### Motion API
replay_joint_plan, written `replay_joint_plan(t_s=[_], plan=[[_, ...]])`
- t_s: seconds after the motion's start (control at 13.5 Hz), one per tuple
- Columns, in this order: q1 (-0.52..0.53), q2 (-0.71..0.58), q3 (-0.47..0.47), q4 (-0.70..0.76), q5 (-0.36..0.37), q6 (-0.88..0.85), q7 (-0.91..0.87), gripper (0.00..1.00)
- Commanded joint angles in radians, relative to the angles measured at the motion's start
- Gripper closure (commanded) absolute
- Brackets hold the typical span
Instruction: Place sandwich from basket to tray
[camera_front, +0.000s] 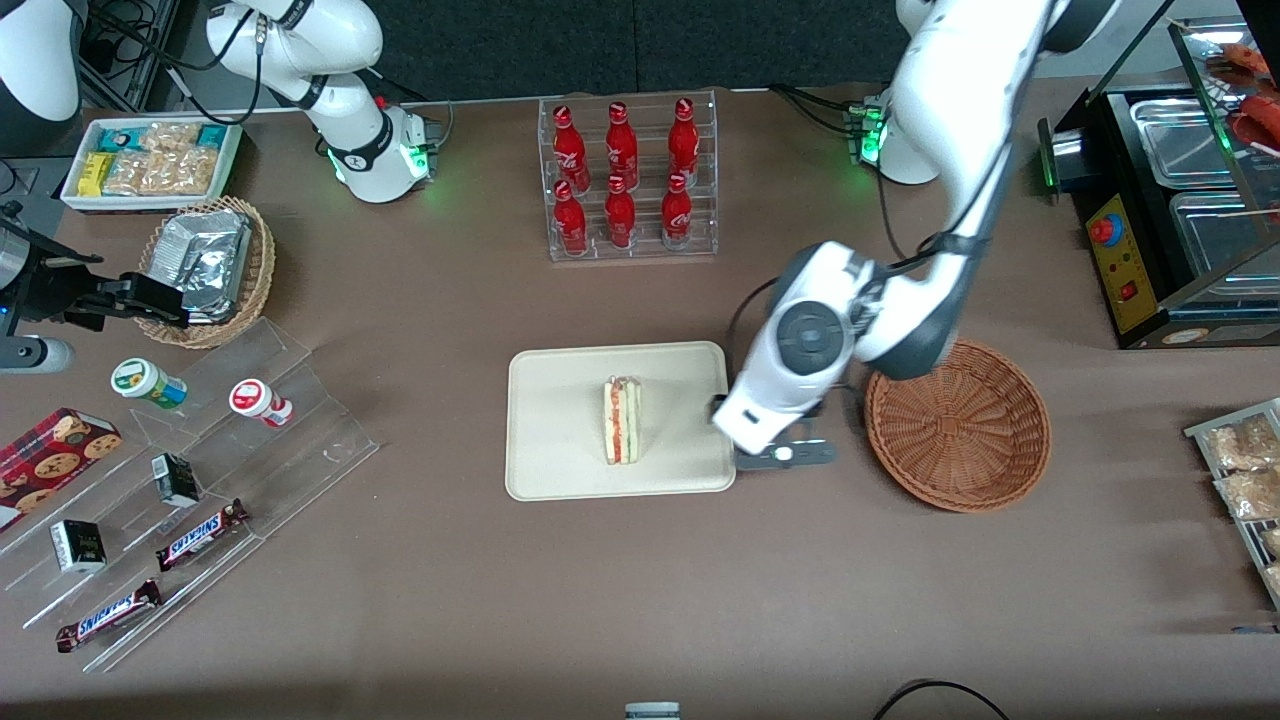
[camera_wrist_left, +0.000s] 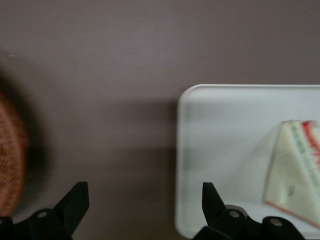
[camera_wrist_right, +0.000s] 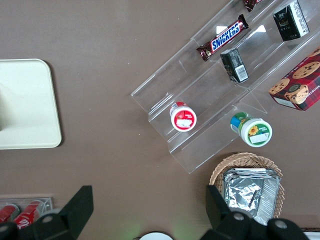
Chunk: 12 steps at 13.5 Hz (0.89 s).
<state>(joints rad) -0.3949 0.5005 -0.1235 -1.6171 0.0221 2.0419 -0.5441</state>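
Note:
The sandwich (camera_front: 622, 420) lies on its side on the cream tray (camera_front: 560, 440), filling edge up. The reddish-brown basket (camera_front: 957, 425) stands empty beside the tray, toward the working arm's end of the table. My left gripper (camera_front: 775, 440) hangs over the table between the tray's edge and the basket. In the left wrist view the gripper (camera_wrist_left: 145, 200) is open and empty, one finger over bare table and one over the tray's corner (camera_wrist_left: 220, 150). The sandwich (camera_wrist_left: 295, 175) and the basket's rim (camera_wrist_left: 10, 165) also show there.
A clear rack of red bottles (camera_front: 628, 180) stands farther from the camera than the tray. A tan basket of foil packets (camera_front: 210, 270), a white snack bin (camera_front: 150, 165) and an acrylic snack stand (camera_front: 180, 500) lie toward the parked arm's end. A food warmer (camera_front: 1180, 200) stands toward the working arm's end.

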Motion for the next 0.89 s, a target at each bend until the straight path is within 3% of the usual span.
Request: replay_joint_plan(t_s=[0.0,0.44,0.81], plan=[[0.085,-0.184,-0.008,-0.22,-0.036,0.023,0.137,0.0],[0.298,-0.336,-0.007,-0.357,-0.051,-0.012,0.449,0.0],[0.37,-0.503,-0.001,-0.417,-0.048,-0.06,0.475,0.01]])
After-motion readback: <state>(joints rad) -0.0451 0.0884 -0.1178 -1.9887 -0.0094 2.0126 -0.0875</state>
